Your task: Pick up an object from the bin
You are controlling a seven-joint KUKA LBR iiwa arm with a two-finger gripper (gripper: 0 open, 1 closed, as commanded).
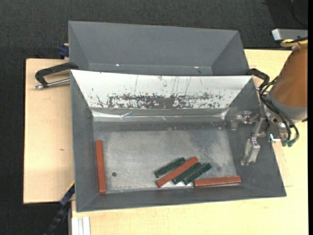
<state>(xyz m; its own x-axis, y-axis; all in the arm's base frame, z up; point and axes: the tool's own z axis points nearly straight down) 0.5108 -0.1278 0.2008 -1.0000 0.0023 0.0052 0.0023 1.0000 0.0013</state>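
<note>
Nothing has been picked yet, it seems. The hand (251, 153) hangs over the right slope of the bin (146, 43), just up and right of a flat red bar (217, 181), with nothing visibly in it. Left of that bar lies a small heap of green and red bars (178, 171), and far left a lone red bar (100, 166). Whether the hand is released or clenched cannot be told. The arm (295, 82) is cut off.

The arm (295, 82) is cut off at right.
</note>
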